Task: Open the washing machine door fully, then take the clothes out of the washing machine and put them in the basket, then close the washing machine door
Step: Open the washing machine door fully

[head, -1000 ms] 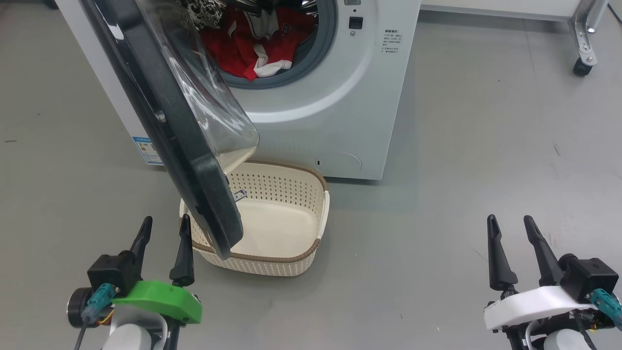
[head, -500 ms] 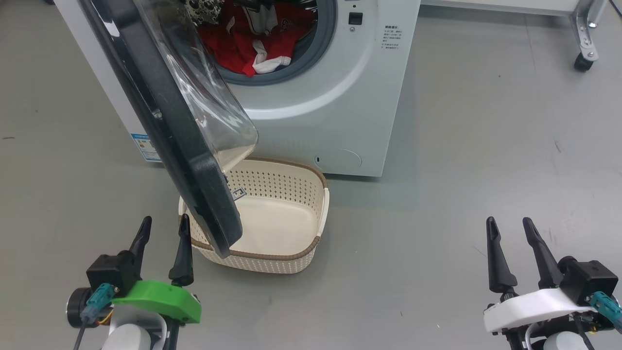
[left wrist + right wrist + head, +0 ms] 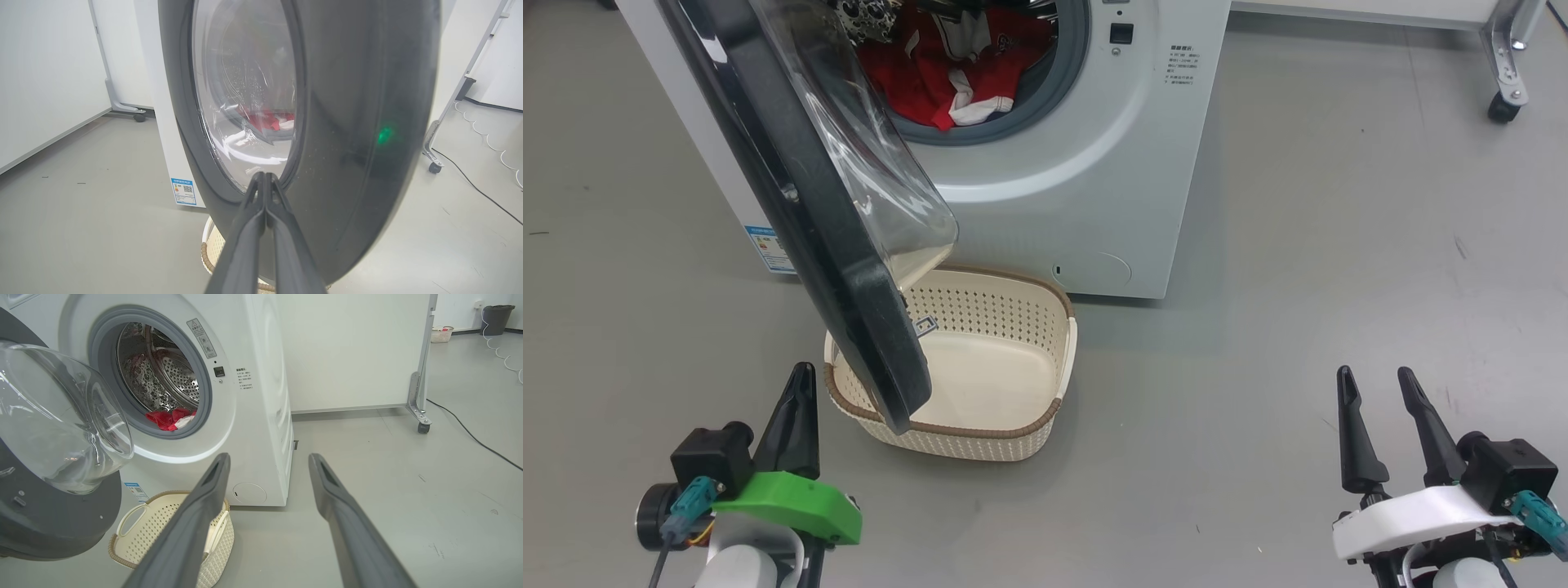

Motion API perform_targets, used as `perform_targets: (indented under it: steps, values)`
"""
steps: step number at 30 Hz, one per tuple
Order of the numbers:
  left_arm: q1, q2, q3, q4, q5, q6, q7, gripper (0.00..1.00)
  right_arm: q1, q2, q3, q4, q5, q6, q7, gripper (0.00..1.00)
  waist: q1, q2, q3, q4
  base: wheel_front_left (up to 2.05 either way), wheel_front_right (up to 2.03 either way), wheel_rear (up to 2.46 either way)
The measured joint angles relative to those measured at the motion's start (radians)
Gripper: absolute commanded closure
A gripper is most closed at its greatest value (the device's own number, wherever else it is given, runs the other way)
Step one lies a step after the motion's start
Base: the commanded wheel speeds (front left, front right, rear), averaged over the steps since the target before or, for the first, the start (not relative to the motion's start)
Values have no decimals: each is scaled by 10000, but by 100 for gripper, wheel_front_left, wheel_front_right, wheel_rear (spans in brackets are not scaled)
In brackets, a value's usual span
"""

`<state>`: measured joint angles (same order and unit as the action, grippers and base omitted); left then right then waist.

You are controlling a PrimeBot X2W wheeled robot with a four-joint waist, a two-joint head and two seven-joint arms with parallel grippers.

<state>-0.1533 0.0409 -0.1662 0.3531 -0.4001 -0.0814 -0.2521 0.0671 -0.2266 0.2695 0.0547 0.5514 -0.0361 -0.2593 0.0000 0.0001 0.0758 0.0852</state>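
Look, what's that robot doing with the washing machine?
A robot with two arms is getting ready to unload laundry. The washing machine door hangs partly open, out over the empty basket. The red clothes lie inside the washing machine. The left gripper is shut on nothing and points at the door's outer side. The right gripper waits open off to the side, empty too.

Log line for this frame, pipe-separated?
door part-open, overhanging basket | clothes inside washing machine | left gripper shut, empty | right gripper open, empty
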Motion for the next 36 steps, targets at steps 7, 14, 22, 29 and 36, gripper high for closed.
perform_targets:
  steps: [7,14,22,29,36]
  values:
    - [-2,-2,77,-94,2,-2,0,100,0,90,-36,94,-86,86,0,0,0,0,-44,8,0,0,0]
    - [-123,-15,474,-623,8,-2,0,100,1,134,-88,178,-96,173,0,0,0,0,-121,16,0,0,0]
    - [-830,-40,846,-1471,96,-44,-2,100,12,209,-115,249,-194,255,0,0,0,0,-236,42,0,0,0]
    - [-1390,-36,1062,-2232,403,-42,-46,100,12,324,-161,259,-276,347,0,0,0,0,-339,39,0,0,0]
    - [-1939,-33,913,-2869,629,-109,-48,100,16,395,-201,290,-362,351,0,0,0,0,-382,-6,0,0,0]
